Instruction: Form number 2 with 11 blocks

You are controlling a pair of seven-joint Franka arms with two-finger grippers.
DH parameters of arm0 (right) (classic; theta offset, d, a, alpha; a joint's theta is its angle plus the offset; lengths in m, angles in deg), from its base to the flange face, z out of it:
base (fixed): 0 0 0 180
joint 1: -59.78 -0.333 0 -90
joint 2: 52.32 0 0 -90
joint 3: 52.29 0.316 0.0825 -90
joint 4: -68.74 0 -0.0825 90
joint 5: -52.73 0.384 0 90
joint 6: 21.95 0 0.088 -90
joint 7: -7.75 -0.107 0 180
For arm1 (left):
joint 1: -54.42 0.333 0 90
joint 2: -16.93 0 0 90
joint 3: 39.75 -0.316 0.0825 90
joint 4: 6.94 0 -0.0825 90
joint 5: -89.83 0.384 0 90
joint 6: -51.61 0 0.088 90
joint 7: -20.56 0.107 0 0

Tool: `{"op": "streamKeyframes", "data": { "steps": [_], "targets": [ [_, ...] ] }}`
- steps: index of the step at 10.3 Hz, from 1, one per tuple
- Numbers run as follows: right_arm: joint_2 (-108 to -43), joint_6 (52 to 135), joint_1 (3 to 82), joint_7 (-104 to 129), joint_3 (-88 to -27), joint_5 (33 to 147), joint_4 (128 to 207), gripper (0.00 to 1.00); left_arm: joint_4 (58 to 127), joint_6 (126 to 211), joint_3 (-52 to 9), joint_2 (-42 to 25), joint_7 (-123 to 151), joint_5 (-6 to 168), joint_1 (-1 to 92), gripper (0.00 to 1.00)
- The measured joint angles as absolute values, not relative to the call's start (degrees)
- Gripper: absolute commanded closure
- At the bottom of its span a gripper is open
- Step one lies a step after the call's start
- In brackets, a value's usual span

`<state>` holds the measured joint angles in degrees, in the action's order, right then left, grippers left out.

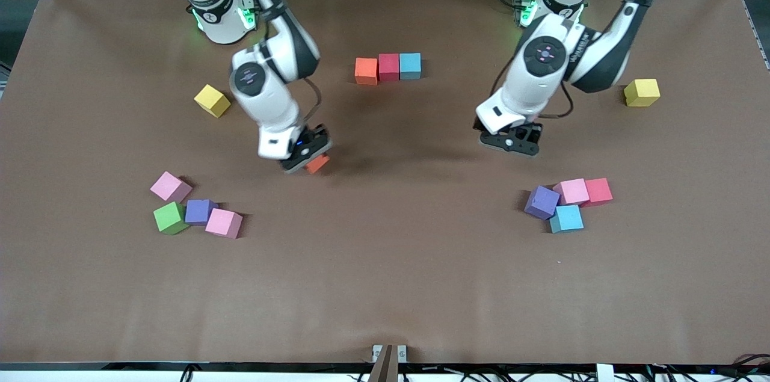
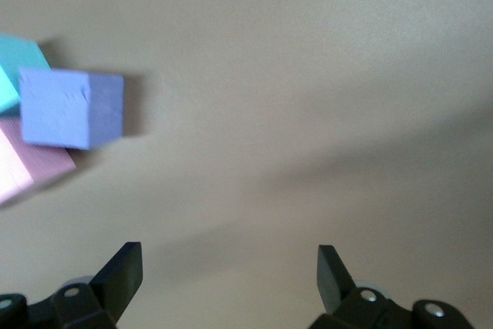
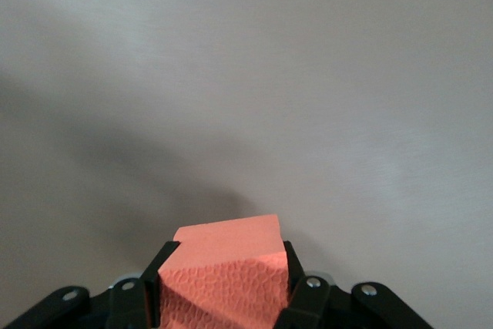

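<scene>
My right gripper point(image 1: 308, 158) is shut on an orange block point(image 1: 317, 163), low over the table's middle; the right wrist view shows the orange block point(image 3: 227, 271) pinched between both fingers. An orange block point(image 1: 366, 71), a red one point(image 1: 388, 67) and a light blue one point(image 1: 410, 65) stand in a row near the bases. My left gripper point(image 1: 511, 142) hangs open and empty over bare table, above a cluster of purple point(image 1: 541, 201), pink point(image 1: 571, 191), red point(image 1: 597, 191) and light blue point(image 1: 566, 218) blocks. The left wrist view shows that purple block point(image 2: 71, 107).
Toward the right arm's end lie two pink blocks point(image 1: 170, 186) point(image 1: 223, 222), a green block point(image 1: 170, 217) and a purple block point(image 1: 200, 211). One yellow cube point(image 1: 212, 100) sits near the right arm, another yellow cube point(image 1: 641, 92) near the left arm.
</scene>
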<state>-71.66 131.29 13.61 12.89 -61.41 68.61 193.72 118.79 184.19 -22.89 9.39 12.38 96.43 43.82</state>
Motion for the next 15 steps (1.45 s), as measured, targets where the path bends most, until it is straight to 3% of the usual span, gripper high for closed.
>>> {"op": "streamKeyframes", "data": {
  "steps": [4, 7, 15],
  "targets": [
    [-74.3, 130.5, -0.7, -17.1, -64.8, 68.5, 189.8, 0.99, 117.9, 184.2, -24.9, 9.4, 19.4, 96.4, 43.8, 0.00],
    [-79.4, 123.1, -11.1, -34.3, -70.6, 68.1, 182.3, 1.00, 117.9, 184.1, -27.0, 9.3, 17.0, 96.4, 44.9, 0.00],
    [-84.6, 120.6, -18.5, -56.5, -70.8, 63.4, 177.8, 1.00, 106.9, 184.1, -27.1, 1.3, -17.5, 96.4, 50.5, 0.00]
  ]
}}
